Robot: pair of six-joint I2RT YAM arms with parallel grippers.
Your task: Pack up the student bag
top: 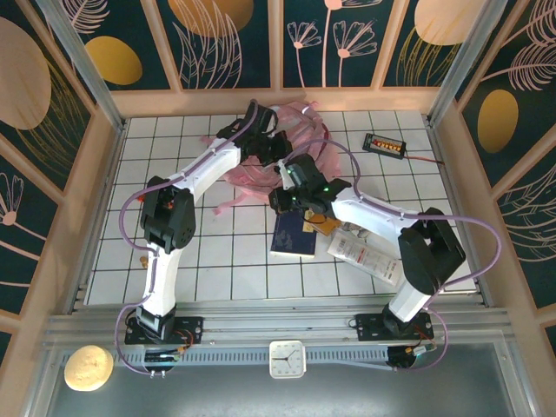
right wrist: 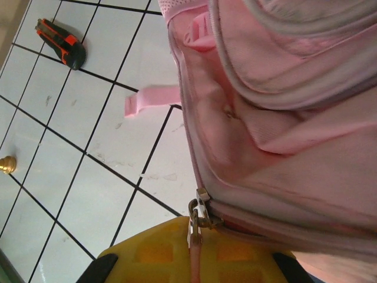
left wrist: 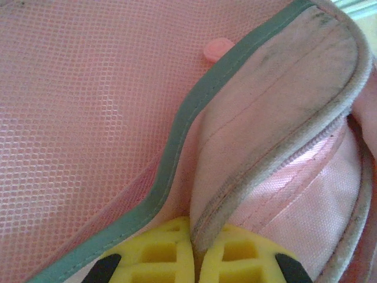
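white tiles cover your table [top: 234, 261]. your pink student bag [top: 306, 130] lies at the far middle of it. your left gripper [left wrist: 194, 259] is pinching the bag's padded edge. your right gripper [right wrist: 191, 259] is pinching its little zip pull [right wrist: 200, 212].

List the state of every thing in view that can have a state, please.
student bag: lying on the table, a zip-edged flap standing away from the mesh panel.
left gripper: shut on that flap's edge.
right gripper: shut on the zip pull.
dark blue book: closed, flat on the table, outside the bag.
white packet: flat on the table, outside the bag.
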